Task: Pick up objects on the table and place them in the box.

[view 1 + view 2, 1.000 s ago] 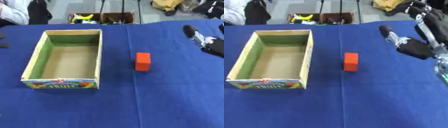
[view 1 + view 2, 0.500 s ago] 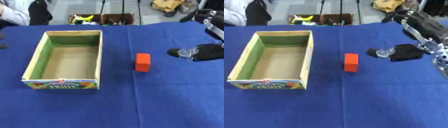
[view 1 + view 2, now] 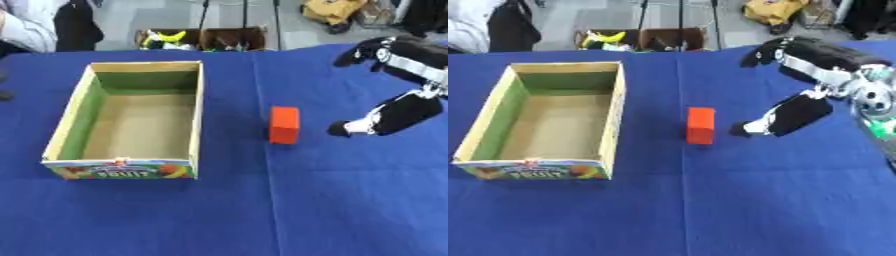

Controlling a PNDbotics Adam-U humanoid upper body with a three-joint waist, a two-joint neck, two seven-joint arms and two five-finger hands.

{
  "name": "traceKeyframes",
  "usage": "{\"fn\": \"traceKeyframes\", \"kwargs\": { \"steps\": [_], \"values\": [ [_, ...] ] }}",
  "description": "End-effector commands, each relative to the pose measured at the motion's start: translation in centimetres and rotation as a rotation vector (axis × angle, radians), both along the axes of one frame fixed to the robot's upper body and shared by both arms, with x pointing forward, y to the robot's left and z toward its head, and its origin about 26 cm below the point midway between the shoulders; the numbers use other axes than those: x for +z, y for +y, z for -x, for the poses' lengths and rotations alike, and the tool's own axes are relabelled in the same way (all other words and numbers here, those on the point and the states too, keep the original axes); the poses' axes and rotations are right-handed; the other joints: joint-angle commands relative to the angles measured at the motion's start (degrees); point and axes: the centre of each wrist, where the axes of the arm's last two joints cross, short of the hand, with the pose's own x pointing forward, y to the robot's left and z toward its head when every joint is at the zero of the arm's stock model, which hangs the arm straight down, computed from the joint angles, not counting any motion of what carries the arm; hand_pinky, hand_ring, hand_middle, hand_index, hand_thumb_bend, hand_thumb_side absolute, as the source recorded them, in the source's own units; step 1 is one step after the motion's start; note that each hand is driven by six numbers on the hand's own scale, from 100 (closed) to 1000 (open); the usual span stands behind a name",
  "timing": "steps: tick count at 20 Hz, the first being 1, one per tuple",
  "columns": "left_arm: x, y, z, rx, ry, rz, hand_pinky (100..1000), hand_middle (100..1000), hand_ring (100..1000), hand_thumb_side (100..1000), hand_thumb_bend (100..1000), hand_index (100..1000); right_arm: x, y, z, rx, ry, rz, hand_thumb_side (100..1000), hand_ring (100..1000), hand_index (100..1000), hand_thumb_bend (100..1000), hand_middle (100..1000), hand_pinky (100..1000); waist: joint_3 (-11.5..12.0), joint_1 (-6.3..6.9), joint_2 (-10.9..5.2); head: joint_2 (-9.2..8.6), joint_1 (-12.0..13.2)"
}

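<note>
- Right hand (image 3: 794, 114) hangs over the blue table (image 3: 710, 200), fingers spread wide around nothing, though blur makes this uncertain.
- Cardboard box (image 3: 131, 117), well to the hand's left, lies open and empty.
- Orange block (image 3: 701, 125) stands just left of its fingertips; I judge this the reach step, closing around the block next.

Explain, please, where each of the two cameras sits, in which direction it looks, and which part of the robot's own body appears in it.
Left eye view: sits in the robot's head, looks down at the blue table; the right hand enters from the right, near the orange block.
Right eye view: sits beside it in the head, same downward look; more of the right arm shows, and the cardboard box lies nearer the left edge.
Shared: both show the same moment, with the box, the block and the right hand; the left hand's fingertips show only in the left eye view.
</note>
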Motion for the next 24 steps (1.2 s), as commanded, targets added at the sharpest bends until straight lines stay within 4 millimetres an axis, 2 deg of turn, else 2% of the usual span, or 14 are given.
{"fn": "traceKeyframes", "kwargs": {
  "steps": [1,10,24],
  "values": [
    [0.8,0.0,0.3,-0.011,-0.029,-0.01,622,705,696,1000,100,898,0.9,0.2,0.0,0.006,0.003,-0.011,392,892,879,567,815,774,0.14,-0.24,-1.28,-0.73,-0.55],
    [0.7,-0.1,0.3,-0.017,-0.024,-0.007,621,706,702,1000,100,897,1.0,0.9,-3.3,-0.04,0.069,-0.134,396,896,876,583,814,765,0.12,-0.51,-1.14,-0.76,-1.13],
    [0.7,-0.3,0.3,-0.025,-0.02,0.001,619,707,702,1000,100,897,-1.5,2.6,-7.6,-0.084,0.19,-0.161,382,904,878,574,821,766,0.66,-0.48,-0.96,-0.83,-2.71]
  ]
}}
